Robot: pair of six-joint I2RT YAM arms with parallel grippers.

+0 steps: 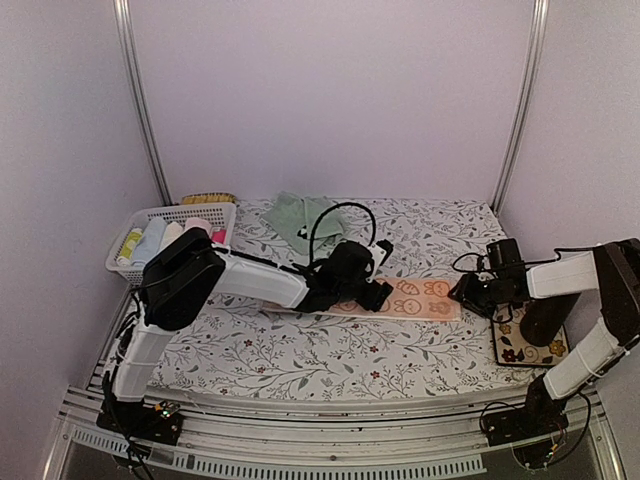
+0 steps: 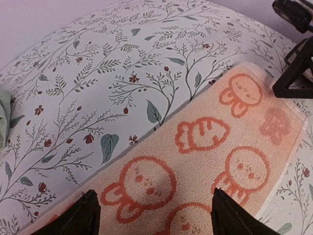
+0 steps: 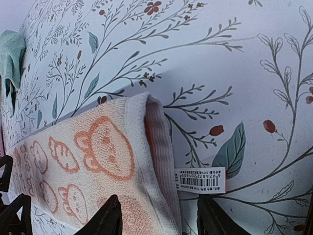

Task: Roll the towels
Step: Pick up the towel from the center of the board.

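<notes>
The orange-salmon towel [image 1: 415,298] lies flat in a long strip at mid-table, with cream ground and orange bunny and carrot figures [image 2: 195,161]. My left gripper [image 1: 372,293] is open just above its middle, and its fingertips [image 2: 85,215] straddle a bunny figure. My right gripper [image 1: 468,295] is open at the towel's right end. Its fingertips [image 3: 105,218] straddle the doubled edge [image 3: 156,142] and a barcode label [image 3: 199,180]. The mint green towel [image 1: 298,216] lies crumpled at the back, and it also shows in the right wrist view [image 3: 11,56].
A white lattice basket [image 1: 150,215] with bottles and rolled cloths stands at the back left. A floral tile [image 1: 508,350] lies under the right arm at the near right. The table has a leaf-print cover [image 1: 300,350]. Walls close in on three sides.
</notes>
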